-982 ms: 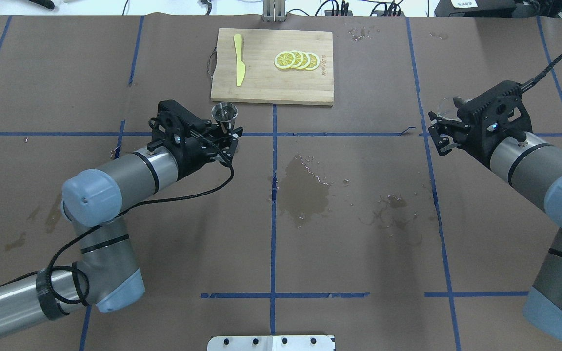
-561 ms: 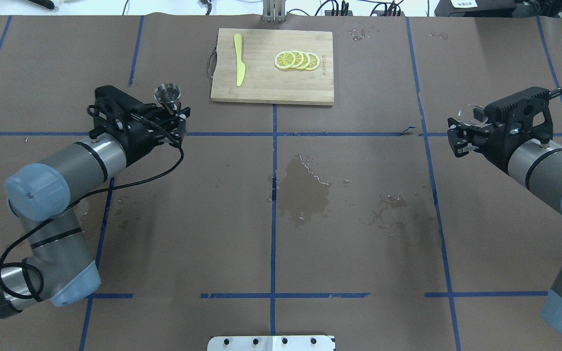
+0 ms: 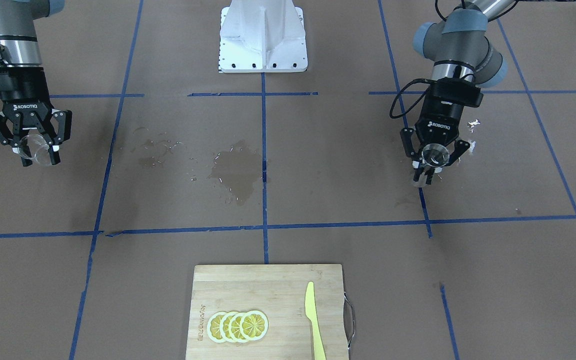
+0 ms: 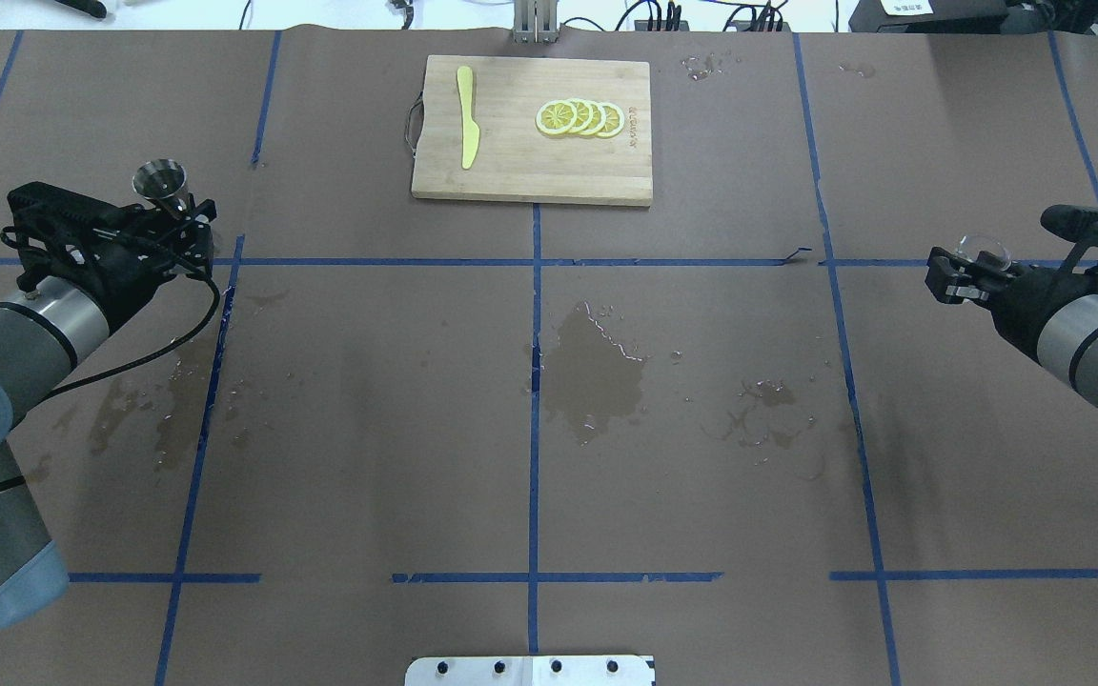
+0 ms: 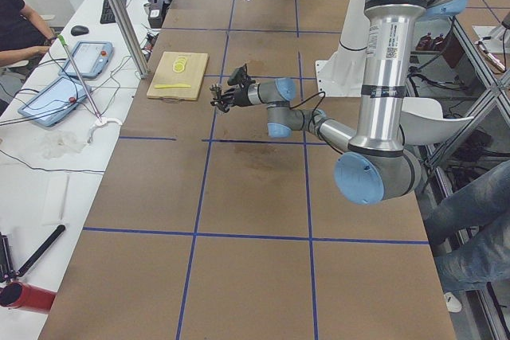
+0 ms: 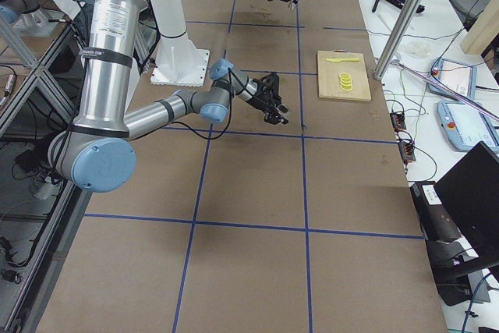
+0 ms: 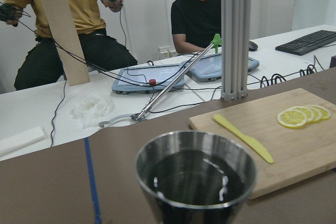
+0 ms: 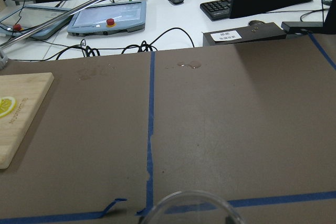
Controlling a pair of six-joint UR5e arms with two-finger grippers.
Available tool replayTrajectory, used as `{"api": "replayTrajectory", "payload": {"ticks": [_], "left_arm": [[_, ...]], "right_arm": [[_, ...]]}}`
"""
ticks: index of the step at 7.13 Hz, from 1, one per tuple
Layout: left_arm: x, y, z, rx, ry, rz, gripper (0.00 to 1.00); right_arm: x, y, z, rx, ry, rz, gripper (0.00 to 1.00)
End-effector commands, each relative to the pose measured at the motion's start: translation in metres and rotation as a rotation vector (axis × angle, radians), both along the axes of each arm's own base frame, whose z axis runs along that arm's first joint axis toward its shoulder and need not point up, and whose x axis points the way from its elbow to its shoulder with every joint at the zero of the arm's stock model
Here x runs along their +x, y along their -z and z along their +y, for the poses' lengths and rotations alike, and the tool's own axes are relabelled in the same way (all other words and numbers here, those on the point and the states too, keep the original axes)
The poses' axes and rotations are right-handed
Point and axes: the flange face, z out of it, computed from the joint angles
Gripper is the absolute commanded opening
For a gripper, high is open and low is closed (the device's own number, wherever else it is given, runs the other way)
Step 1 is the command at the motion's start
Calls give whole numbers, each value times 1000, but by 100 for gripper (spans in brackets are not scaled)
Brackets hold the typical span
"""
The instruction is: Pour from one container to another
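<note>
Cup (image 3: 34, 146), pinched in right gripper (image 3: 35, 152), lies well apart from jigger (image 4: 160, 181), clamped upright in left gripper (image 3: 433, 164).

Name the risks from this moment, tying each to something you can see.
The jigger in the left gripper holds liquid, so a tilt or jerk may spill it. The glass cup is pinched in the right gripper and, being smooth, might slip. The wet patch shows the paper cover is soaked there; more spills could weaken it.

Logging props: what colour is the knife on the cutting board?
Yellow knife; clearest in the overhead exterior view.
</note>
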Motion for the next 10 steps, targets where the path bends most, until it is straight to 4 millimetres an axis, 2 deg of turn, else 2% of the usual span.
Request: {"api": "replayTrajectory", "payload": {"ticks": [1, 2, 3, 4, 6, 8, 10], "left_arm": [[-27, -49, 14, -121, 68, 55, 0], [-34, -64, 19, -144, 135, 73, 0], [-32, -77, 26, -181, 142, 100, 0], [-20, -82, 38, -195, 157, 133, 0], [19, -89, 75, -186, 199, 180, 0], [43, -101, 101, -127, 252, 134, 0], [61, -107, 112, -92, 283, 116, 0]], "right_arm": [[0, -9, -2, -38, -26, -21, 0], [0, -20, -3, -86, -71, -64, 0], [-3, -26, -4, -109, -95, -87, 0], [-4, -29, -4, -109, -98, -83, 0], [-9, -27, -2, -107, -89, -87, 0], [-16, -23, -1, -104, -77, -95, 0], [-32, -22, 11, -96, -99, -109, 0]]}}
